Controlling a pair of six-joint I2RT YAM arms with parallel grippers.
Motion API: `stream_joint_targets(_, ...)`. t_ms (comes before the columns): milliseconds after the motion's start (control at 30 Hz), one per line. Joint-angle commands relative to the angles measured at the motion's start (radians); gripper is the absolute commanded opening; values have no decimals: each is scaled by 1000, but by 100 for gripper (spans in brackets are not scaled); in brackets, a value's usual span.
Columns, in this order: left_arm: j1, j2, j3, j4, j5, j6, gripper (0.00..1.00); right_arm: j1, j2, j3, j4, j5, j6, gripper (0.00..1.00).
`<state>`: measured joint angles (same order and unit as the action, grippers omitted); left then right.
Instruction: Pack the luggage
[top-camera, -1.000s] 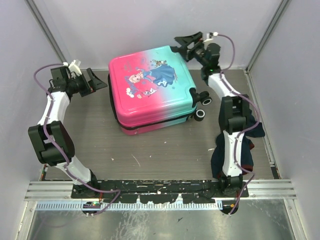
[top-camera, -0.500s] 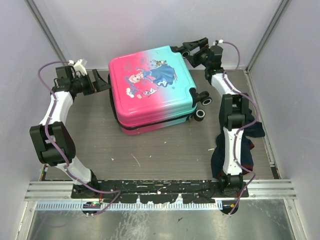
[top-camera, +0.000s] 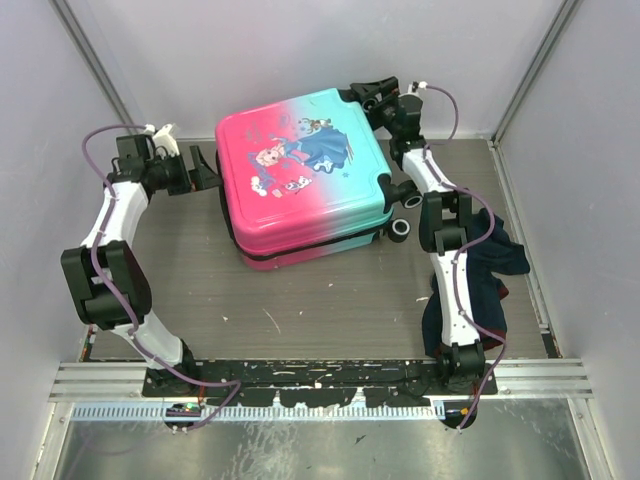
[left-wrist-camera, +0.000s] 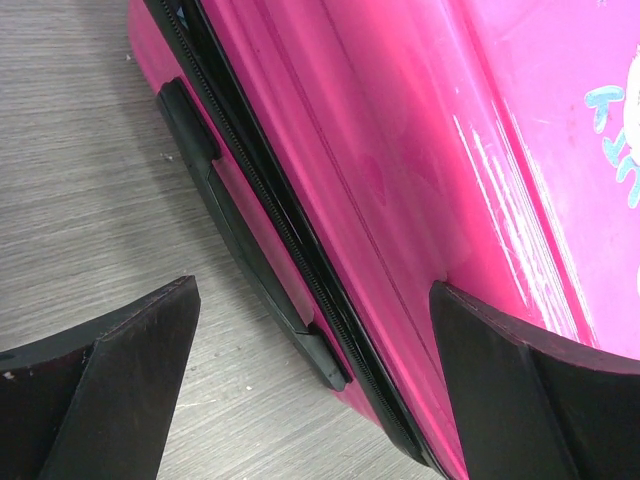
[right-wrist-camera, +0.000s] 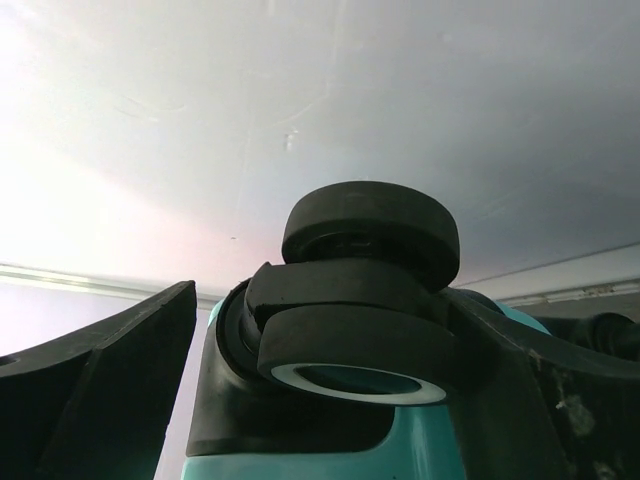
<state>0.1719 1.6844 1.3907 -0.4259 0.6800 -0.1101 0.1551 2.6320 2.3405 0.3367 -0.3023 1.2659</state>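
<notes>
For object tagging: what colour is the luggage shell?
Luggage: pink fading to turquoise; top external view.

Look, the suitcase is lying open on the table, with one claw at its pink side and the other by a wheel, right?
Not quite. The suitcase is shut, not open: the top view shows its lid down flat. The rest holds: the left gripper is at its pink side and the right gripper is by a wheel.

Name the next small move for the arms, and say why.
Probably shut the right gripper on the wheel between its open fingers, bracing the closed luggage while the open left gripper sits at the zip seam.
</notes>
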Motion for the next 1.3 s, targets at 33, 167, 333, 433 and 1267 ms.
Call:
stream_joint_targets(33, -9, -17, 26, 50, 57, -27, 100, 51, -110, 99, 253, -22, 20, 99)
stream_joint_targets(167, -9, -58, -3, 130, 76, -106, 100, 69, -147, 95, 290, -31, 34, 99)
stream_joint_targets(333, -7, -64, -4, 121, 29, -107, 100, 80, -118, 89, 247, -6, -7, 99)
stream_joint_targets(433, -2, -47, -1, 104, -48, -110, 100, 80, -63, 83, 190, 11, -67, 99)
stream_joint_targets(1267, 27, 99, -113, 54, -262, -208, 93, -195, -524, -535, -159, -122, -619, 100)
